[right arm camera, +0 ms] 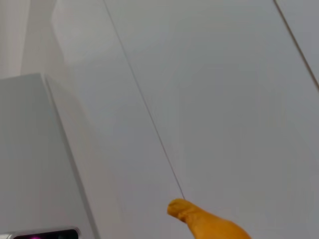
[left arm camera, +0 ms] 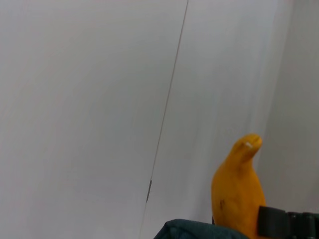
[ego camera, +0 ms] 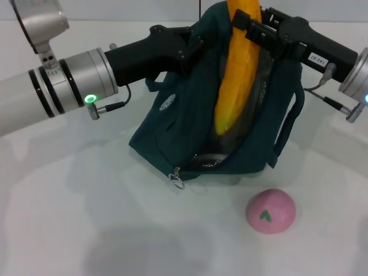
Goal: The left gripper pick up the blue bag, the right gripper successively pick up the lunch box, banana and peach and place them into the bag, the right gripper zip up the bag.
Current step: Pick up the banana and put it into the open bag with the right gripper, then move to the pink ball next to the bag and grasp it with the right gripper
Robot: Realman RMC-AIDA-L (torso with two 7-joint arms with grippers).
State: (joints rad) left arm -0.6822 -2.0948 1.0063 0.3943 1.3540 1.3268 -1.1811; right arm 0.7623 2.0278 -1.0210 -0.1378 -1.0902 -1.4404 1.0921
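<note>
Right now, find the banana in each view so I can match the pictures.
Head view: the banana stands near upright at top centre, held by the right tool over the open blue bag, lower end inside.
Left wrist view: its upper half and tip rise at the bottom right, above the bag's edge.
Right wrist view: only its tip end shows, at the bottom centre.
Shared landmark: the banana's stem tip; the wall seam shows in both wrist views.

- blue bag (ego camera: 190, 123): dark teal, silver lining
- banana (ego camera: 236, 75): yellow-orange
- peach (ego camera: 271, 211): pink, small green mark
- worktop (ego camera: 86, 230): white
- right hand (ego camera: 253, 26): black
</note>
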